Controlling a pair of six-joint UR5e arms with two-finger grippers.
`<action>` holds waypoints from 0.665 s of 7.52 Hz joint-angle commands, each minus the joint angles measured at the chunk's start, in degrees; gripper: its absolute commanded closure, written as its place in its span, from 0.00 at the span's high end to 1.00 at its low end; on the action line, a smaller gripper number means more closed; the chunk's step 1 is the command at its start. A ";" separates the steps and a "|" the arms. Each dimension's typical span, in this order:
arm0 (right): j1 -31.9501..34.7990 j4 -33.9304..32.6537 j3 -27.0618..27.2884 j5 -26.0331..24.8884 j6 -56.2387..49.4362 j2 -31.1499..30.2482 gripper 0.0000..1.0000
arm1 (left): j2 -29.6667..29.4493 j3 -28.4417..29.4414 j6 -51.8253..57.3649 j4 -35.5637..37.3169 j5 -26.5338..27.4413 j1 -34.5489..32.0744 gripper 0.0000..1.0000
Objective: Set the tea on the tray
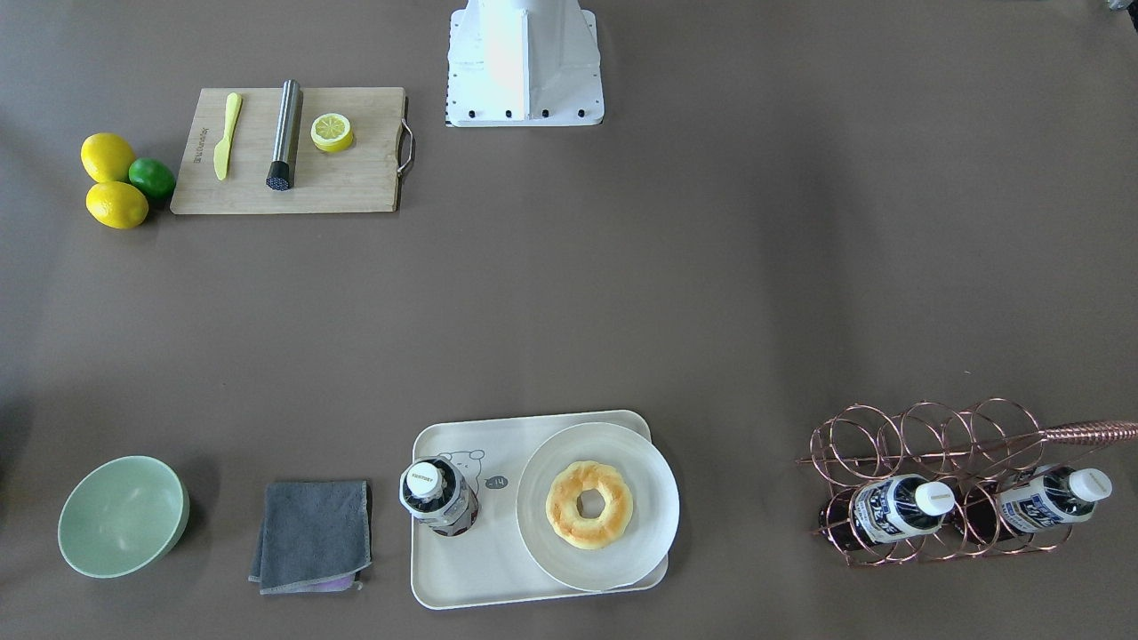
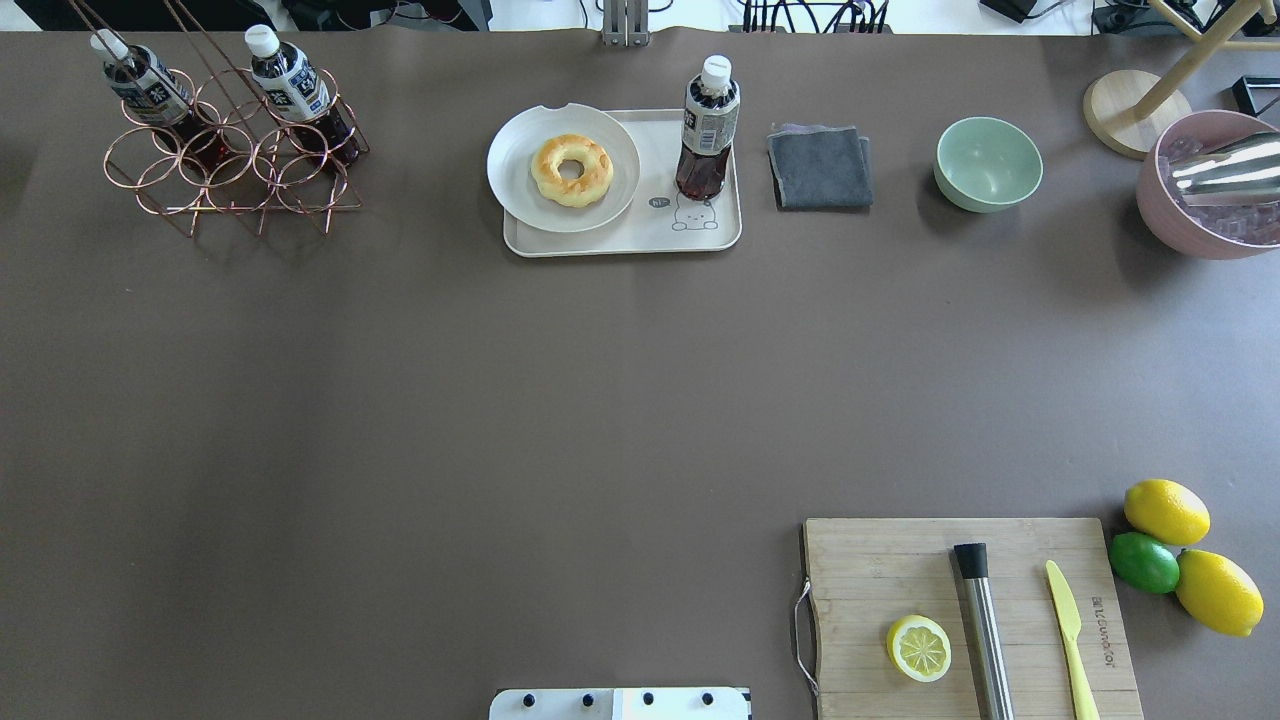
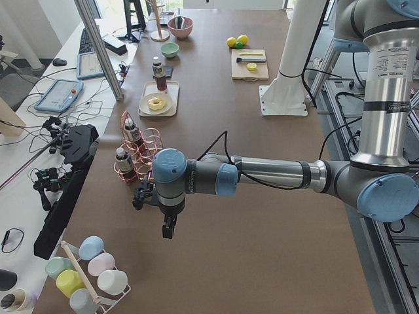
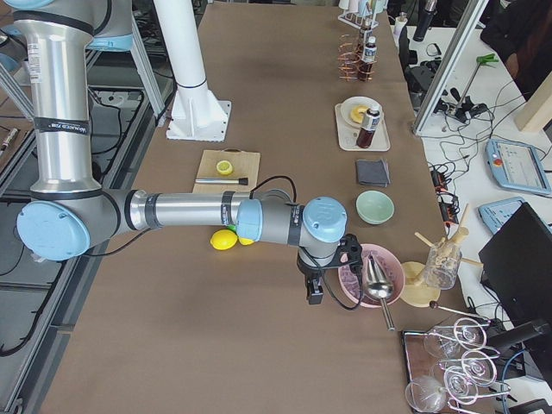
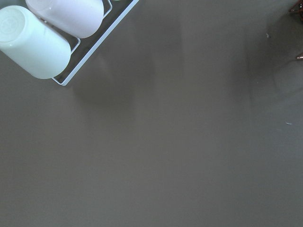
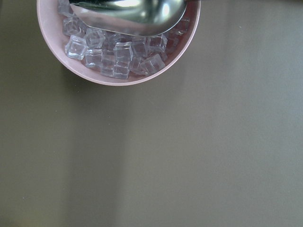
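Showing clear dark-tea bottle upright on cream-white rectangular tray.
Cannot tell spread of left end effector or right end effector.

The tea bottle is clear, glossy plastic with a smooth white cap and a printed wrap label. The tray looks matt cream, the plate smooth and faintly shiny. The rack is bright copper-toned wire. The cloth is soft grey fabric, the cutting board grained wood, the muddler brushed steel, the scoop mirror-polished metal. The table covering is matt brown.
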 commanded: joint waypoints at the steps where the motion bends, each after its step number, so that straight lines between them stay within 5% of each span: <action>1: 0.06 0.08 -0.02 -0.17 0.01 -0.09 1.00 | -0.12 0.10 -0.50 -0.05 -1.57 0.16 0.98; 5: 0.06 0.08 -0.11 -0.26 0.10 -0.09 1.00 | -1.53 0.63 -0.58 -0.05 -1.30 0.33 0.98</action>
